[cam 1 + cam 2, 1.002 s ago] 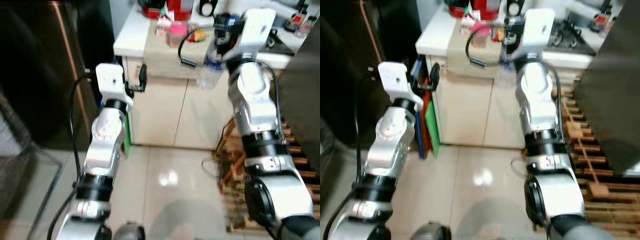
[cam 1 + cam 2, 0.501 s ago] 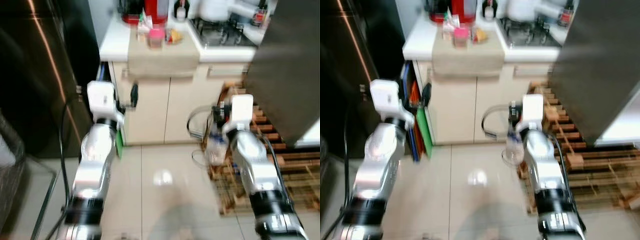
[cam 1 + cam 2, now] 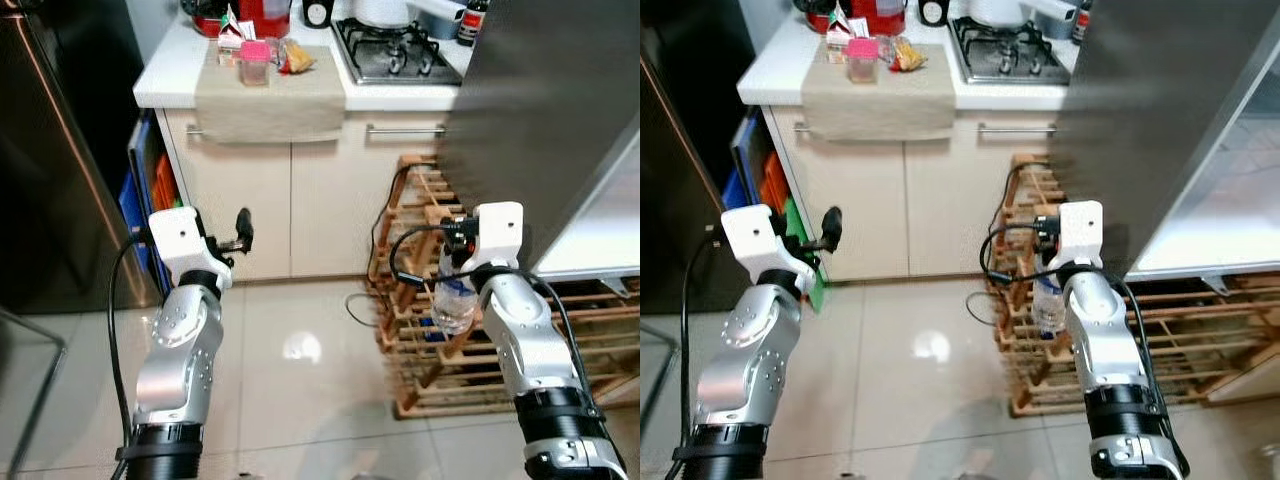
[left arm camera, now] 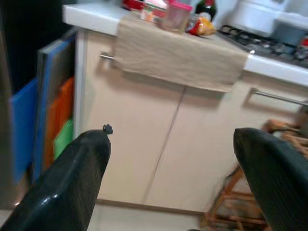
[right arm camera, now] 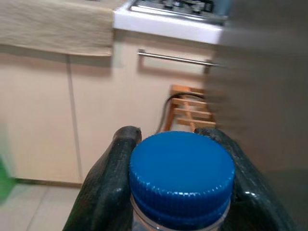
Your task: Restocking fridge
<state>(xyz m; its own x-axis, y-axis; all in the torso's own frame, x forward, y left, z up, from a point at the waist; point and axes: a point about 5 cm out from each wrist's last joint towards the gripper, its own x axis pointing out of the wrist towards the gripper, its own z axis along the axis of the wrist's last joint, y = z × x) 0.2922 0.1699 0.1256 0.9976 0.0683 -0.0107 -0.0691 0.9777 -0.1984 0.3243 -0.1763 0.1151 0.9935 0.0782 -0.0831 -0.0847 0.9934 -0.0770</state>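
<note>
Bottle [image 5: 180,179] lowered, right gripper [image 5: 175,159] still clamped

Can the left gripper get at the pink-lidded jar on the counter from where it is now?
Probably not yet. The left gripper is open and free, but it sits well below and short of the pink-lidded jar on the counter.

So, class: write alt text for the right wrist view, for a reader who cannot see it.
The right hand is shut on a clear plastic bottle with a blue screw cap, one black finger on each side of the neck. Behind it stand cream kitchen cabinets with a steel bar handle, a beige towel and a wooden rack.
</note>
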